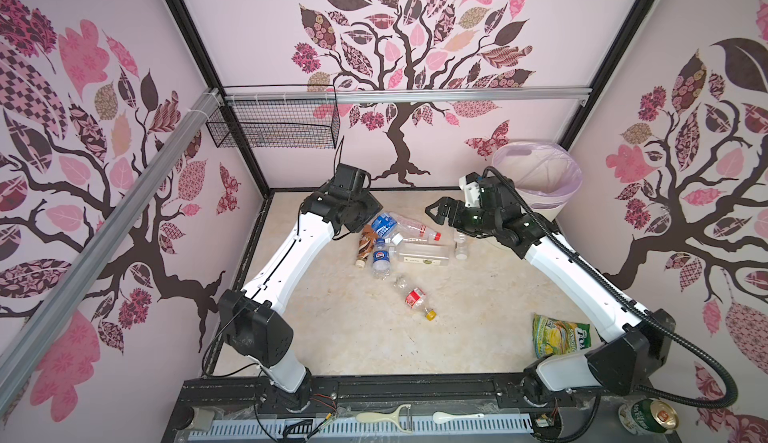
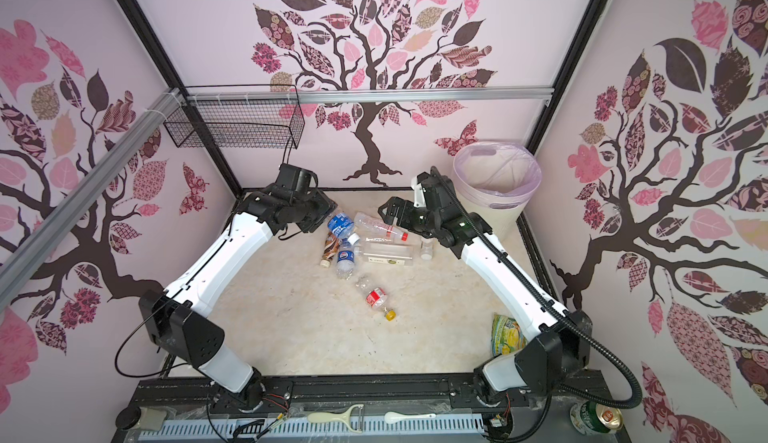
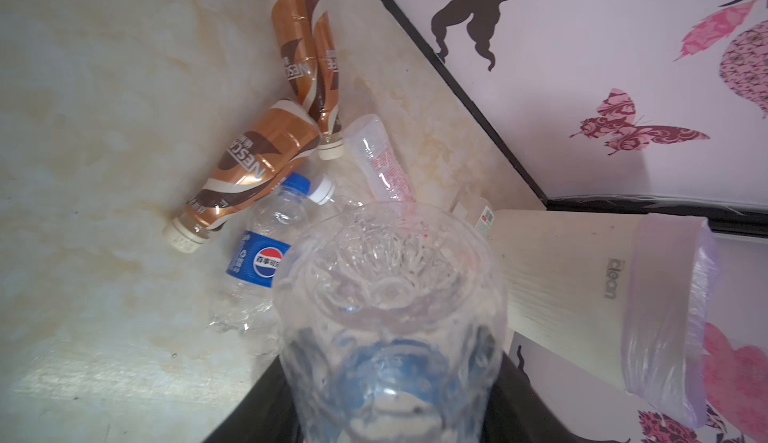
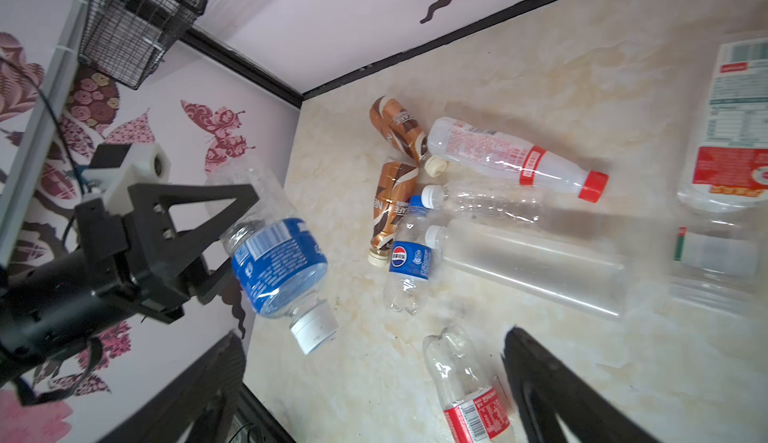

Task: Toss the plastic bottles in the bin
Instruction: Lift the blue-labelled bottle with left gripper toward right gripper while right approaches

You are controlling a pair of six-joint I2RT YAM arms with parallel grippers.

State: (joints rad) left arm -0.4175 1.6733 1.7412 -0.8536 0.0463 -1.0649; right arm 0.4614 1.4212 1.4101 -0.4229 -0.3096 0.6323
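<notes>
On your marbled table, the lilac-lined bin stands at the upper right in both top views. Just left of it, your right gripper hangs released, jaws spread wide, above the plastic bottles lying heaped mid-frame. Your left gripper, at the heap's left edge, is clenched on a blue-labelled bottle, its white cap tilted downward.

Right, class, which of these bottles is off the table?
The blue-labelled bottle with the white cap, held in the left gripper; all the other bottles sit on the table.
</notes>
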